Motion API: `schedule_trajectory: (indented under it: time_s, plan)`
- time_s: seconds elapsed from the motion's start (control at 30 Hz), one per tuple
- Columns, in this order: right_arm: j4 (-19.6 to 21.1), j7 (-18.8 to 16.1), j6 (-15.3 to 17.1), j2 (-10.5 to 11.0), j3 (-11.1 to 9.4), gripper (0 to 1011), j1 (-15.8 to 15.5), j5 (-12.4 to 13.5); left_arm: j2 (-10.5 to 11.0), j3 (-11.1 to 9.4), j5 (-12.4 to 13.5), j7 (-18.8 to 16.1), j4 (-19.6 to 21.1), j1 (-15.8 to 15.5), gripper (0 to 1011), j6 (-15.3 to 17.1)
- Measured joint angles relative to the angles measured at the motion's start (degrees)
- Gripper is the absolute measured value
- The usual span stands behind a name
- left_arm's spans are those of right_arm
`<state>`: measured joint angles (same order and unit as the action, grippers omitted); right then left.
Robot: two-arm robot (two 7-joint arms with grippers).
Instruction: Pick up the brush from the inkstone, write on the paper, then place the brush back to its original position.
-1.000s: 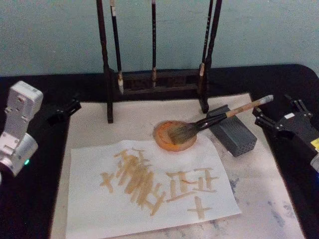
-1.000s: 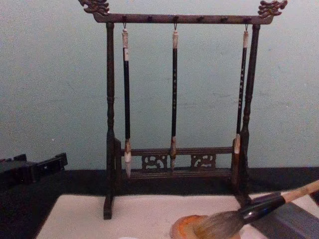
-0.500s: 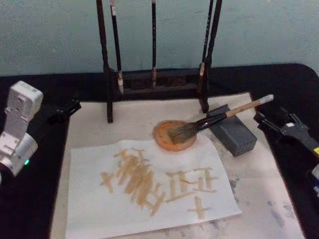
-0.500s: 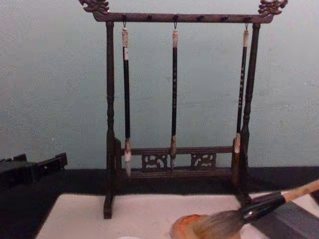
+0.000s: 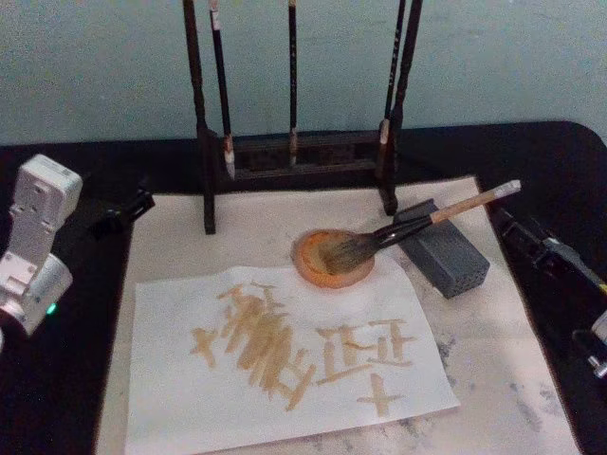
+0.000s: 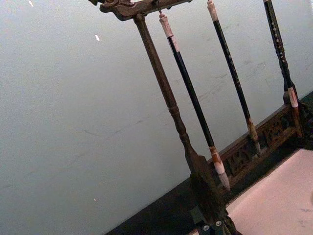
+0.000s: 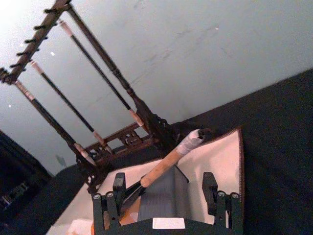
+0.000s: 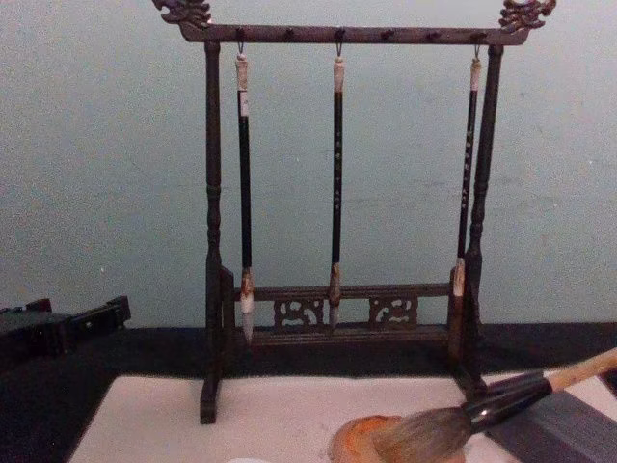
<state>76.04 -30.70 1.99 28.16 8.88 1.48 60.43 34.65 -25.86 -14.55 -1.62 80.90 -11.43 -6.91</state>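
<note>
Black left gripper point(image 5: 121, 210) sits at middle left; it is wide open. The paper point(image 5: 190, 398) lies lower centre, the brush point(image 5: 403, 227) just above, bristles on the orange inkstone point(image 5: 308, 263). At right edge, the right gripper point(image 7: 164, 178) gapes wide, empty.

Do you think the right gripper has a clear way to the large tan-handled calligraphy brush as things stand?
Probably yes: the open right gripper faces the brush, whose handle juts free over the grey block.

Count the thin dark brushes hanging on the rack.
3 on the rack: left brush near the left post, middle brush at centre, right brush by the right post. None seems hidden.
</note>
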Motion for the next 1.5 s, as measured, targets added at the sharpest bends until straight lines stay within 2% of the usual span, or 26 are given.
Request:
schedule_trajectory:
  time_s: [0.3,1.0,1.5]
  plan:
    - [-4.34,-0.25,1.65,-0.94,-0.06,1008,2.83,4.40,0.00,0.00,0.00,0.00,0.00,0.00,1002,0.00]
    - [-12.46,-2.82,3.21,-1.67,3.49,1008,9.86,8.22,0.00,0.00,0.00,0.00,0.00,0.00,1002,0.00]
    - [-17.25,-6.83,4.62,-2.92,5.51,1008,13.54,11.76,0.00,0.00,0.00,0.00,0.00,0.00,1002,0.00]
